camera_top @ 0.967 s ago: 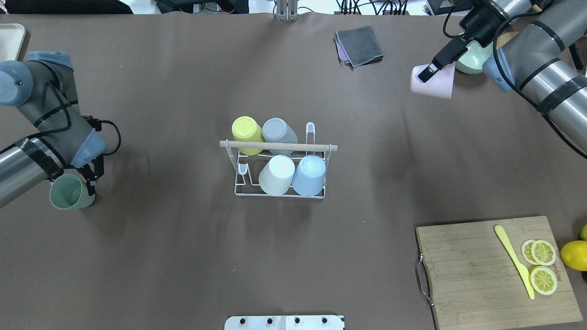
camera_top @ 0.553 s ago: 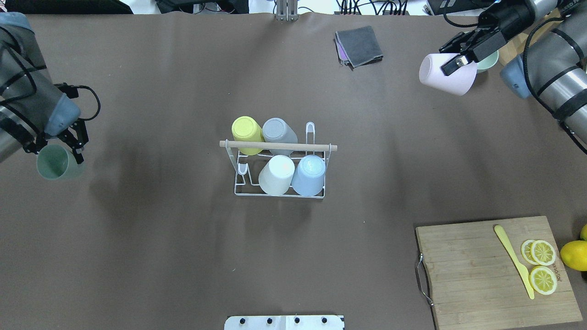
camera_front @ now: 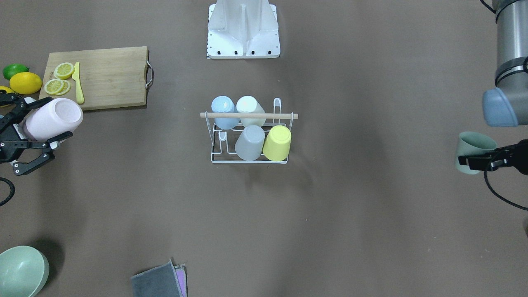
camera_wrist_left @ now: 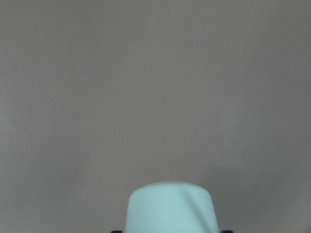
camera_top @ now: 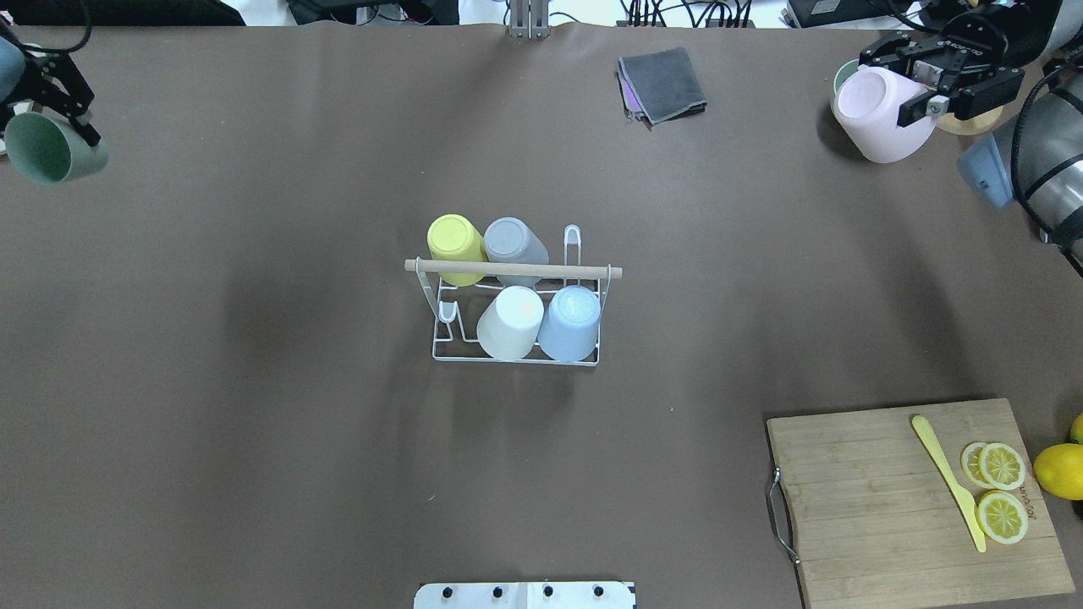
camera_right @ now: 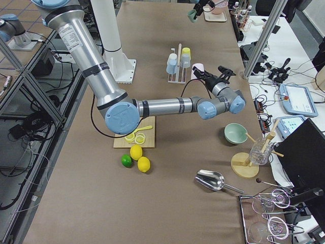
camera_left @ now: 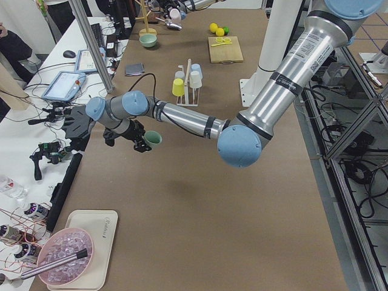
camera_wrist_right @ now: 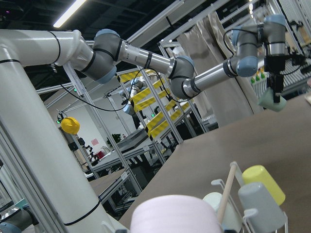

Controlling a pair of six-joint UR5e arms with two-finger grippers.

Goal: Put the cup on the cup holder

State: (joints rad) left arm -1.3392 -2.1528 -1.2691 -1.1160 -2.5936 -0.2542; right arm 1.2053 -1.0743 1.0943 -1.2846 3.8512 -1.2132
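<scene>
Wooden cutting board (camera_top: 888, 507) hugs the near right edge. Mid-table, the white wire cup holder with a wooden rod (camera_top: 516, 269) has wide brown tabletop (camera_top: 254, 423) on every side. Far left edge: left gripper (camera_front: 472, 161) clamps a sage-green cup (camera_front: 474, 146). Far right corner: right gripper (camera_top: 901, 80) grips a pale pink cup (camera_top: 876, 118).

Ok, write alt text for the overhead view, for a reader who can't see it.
A white wire cup holder mid-table carries four upturned cups. The left fingers hold a green cup at the far-left corner, the right fingers a pink cup at the far-right. A cutting board with lemon slices sits near-right.
</scene>
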